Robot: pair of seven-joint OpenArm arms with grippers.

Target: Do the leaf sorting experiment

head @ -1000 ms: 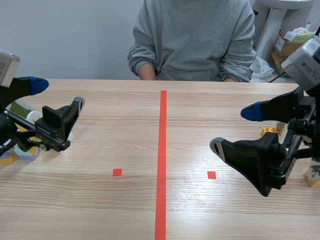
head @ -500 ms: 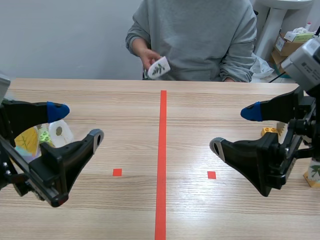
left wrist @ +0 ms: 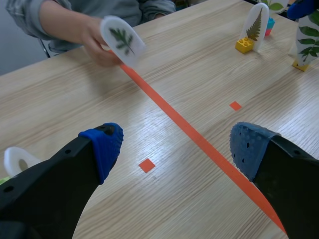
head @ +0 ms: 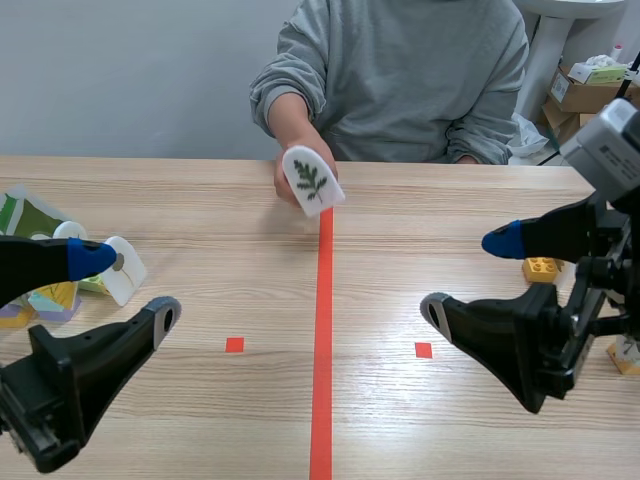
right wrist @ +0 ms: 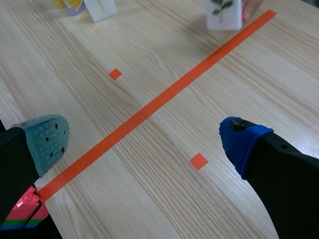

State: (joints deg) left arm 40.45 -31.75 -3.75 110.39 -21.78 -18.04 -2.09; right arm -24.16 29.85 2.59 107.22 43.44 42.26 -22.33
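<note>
Pale wood bench [head: 230,430] seen from between two black robot arms, with an orange-red tape line [head: 321,380] running down its middle. Across it sits a person in a grey sweatshirt [head: 400,70], whose hand [head: 290,150] holds a white leaf card [head: 311,180] printed with a green sprig, tilted, over the far end of the tape line. The card's lower edge is clear of the wood. The left claw [head: 127,287] hovers low at the near left, its two fingers partly open with nothing between them; its wrist view shows bare wood and a small tape square [left wrist: 146,165] ahead of the blue pads. The right claw [head: 468,272] hangs at the near right, wide open and likewise holding nothing. Beyond the left claw, at the bench's left edge, a cluster of leaf cards [head: 30,215] stands together in green, yellow and white pieces, with one white card [head: 125,278] nearest the middle. On the far right side, in the left wrist view, a fern card [left wrist: 255,22] stands upright against a yellow brick [left wrist: 244,46], and another leafy card [left wrist: 307,42] stands near it.
</note>
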